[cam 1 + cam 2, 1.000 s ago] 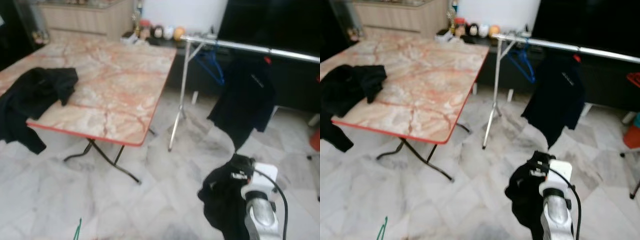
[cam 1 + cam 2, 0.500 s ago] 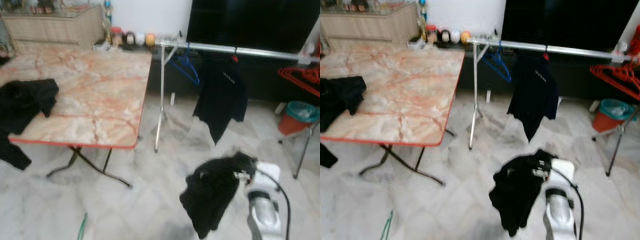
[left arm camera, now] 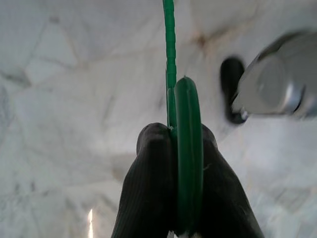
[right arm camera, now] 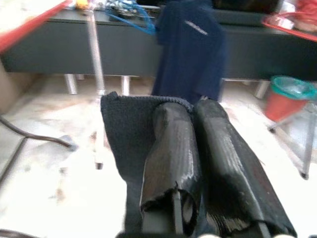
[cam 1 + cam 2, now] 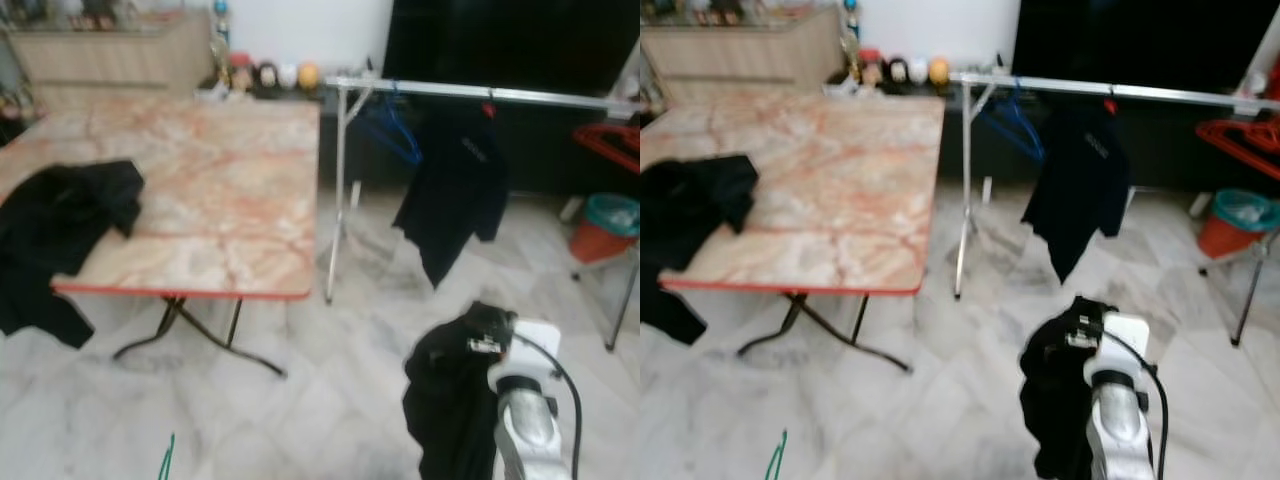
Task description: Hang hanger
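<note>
Left eye view has swung back leftward since before; right tool (image 5: 470, 335) stays clamped on black garment (image 5: 445, 400), left tool (image 3: 171, 148) pinches green hanger (image 3: 187, 148).

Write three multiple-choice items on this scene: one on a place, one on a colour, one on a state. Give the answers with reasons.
1. Where does the dark shirt hang?
A. on the metal rail
B. on the table edge
C. on the orange bin

2. What colour is the hanger in the left gripper?
A. blue
B. red
C. green

3. How is the right gripper?
A. open and empty
B. shut on a black garment
C. shut on a hanger

Answers:
1 A: it hangs from the metal rail.
2 C: the plastic between the fingers is green.
3 B: its fingers pinch the black garment.
</note>
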You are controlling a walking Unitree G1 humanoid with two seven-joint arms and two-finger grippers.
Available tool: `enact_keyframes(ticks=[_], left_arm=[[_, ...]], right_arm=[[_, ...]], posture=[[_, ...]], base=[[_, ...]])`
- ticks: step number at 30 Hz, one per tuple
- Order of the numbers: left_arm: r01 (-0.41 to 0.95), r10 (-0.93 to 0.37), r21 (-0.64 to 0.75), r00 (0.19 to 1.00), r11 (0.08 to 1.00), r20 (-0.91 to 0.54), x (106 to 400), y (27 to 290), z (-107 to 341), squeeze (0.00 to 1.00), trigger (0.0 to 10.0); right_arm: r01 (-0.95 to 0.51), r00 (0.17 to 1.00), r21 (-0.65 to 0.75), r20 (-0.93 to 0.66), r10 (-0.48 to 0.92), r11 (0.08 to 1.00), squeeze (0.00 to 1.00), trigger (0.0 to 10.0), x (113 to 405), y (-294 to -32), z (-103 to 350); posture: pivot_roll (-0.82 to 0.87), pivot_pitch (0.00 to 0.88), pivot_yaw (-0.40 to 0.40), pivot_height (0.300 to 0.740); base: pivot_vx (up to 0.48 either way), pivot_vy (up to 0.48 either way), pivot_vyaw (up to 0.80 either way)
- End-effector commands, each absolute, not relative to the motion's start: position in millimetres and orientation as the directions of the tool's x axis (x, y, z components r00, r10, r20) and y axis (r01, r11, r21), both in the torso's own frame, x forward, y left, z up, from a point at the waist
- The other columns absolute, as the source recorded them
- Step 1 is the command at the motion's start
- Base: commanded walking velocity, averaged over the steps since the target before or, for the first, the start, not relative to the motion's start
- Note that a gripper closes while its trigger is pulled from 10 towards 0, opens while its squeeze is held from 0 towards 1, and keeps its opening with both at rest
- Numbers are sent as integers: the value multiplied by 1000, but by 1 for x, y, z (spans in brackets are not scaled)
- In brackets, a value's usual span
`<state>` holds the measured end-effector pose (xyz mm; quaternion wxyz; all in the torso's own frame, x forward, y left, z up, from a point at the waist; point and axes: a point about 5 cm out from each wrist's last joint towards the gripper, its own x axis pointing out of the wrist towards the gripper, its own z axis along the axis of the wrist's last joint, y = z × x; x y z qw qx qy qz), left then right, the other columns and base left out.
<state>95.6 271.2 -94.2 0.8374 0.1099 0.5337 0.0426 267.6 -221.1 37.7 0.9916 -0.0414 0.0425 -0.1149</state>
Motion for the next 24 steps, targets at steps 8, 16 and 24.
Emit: enact_keyframes(ticks=[8, 16, 24], left_arm=[[47, 180, 222, 439, 974, -880, 100, 269, -94, 0, 10000], [43, 180, 221, 438, 974, -881, 100, 269, -94, 0, 10000], [42, 177, 217, 436, 975, -882, 100, 268, -94, 0, 10000]], right_arm=[[232, 971, -109, -36, -237, 967, 0, 10000, 270, -226, 47], [229, 972, -111, -33, -234, 967, 0, 10000, 271, -225, 48], [189, 981, -137, -10, -192, 972, 0, 10000, 272, -220, 51]], posture=[[88, 0, -59, 740], [89, 0, -59, 740], [88, 0, -59, 740]], base=[[0, 331, 0], [0, 332, 0], [0, 332, 100]])
